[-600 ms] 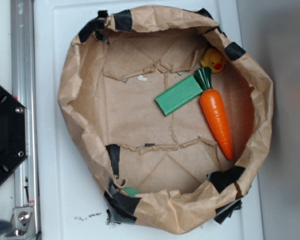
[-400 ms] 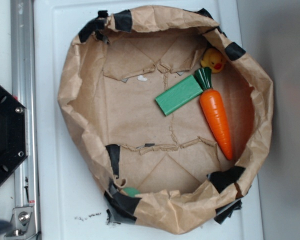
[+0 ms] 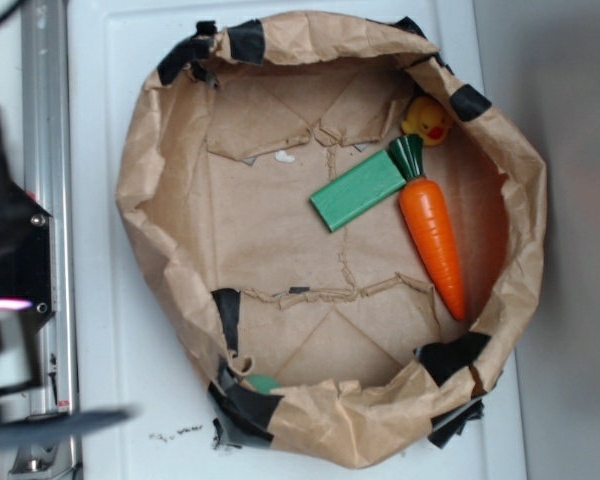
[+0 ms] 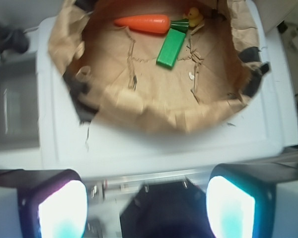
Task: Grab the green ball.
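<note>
The green ball (image 3: 263, 383) shows only as a small green sliver at the near-left inner edge of the brown paper bag (image 3: 150, 170), mostly hidden by the folded rim and black tape. In the wrist view the ball is hidden. My gripper (image 4: 146, 208) is open, its two pale fingertips (image 4: 62, 208) wide apart with nothing between them. It hangs over the black base outside the bag, well away from the ball. In the exterior view my arm (image 3: 5, 340) is a dark blur at the left edge.
Inside the bag lie an orange carrot (image 3: 435, 240) with a dark leafy top, a flat green block (image 3: 358, 190) and a yellow duck (image 3: 427, 120). The bag's crumpled walls stand high. An aluminium rail (image 3: 45, 120) runs along the white table (image 3: 95, 300) at the left.
My arm has swung into the exterior view at the left edge, blurred with motion, covering the black base. The bag and its contents have not moved.
</note>
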You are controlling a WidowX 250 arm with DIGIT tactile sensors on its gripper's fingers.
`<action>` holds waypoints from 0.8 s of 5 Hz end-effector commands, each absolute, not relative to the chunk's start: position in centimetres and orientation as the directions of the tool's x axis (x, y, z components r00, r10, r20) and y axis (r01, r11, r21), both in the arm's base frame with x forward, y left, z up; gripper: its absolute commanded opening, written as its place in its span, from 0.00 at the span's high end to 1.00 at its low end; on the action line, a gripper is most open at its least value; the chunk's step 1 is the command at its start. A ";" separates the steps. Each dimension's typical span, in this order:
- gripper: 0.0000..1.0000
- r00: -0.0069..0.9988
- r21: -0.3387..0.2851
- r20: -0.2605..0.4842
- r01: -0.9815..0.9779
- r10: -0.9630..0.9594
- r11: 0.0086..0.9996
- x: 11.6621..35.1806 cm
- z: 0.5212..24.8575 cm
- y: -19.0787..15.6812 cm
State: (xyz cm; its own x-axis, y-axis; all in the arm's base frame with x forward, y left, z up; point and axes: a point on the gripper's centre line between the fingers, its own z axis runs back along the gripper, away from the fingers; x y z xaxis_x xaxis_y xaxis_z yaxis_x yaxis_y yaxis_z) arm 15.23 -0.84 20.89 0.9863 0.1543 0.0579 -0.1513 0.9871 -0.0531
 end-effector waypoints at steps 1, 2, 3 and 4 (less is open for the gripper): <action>0.00 0.918 -0.195 -0.104 -0.395 0.382 0.898 23.7 15.7 -0.8; 0.00 0.871 -0.165 -0.190 -0.484 0.454 0.860 25.5 12.8 -1.8; 0.00 0.772 -0.108 -0.360 -0.592 0.524 0.798 25.9 8.9 -3.2; 0.00 0.710 -0.052 -0.456 -0.623 0.537 0.780 24.3 6.7 -4.2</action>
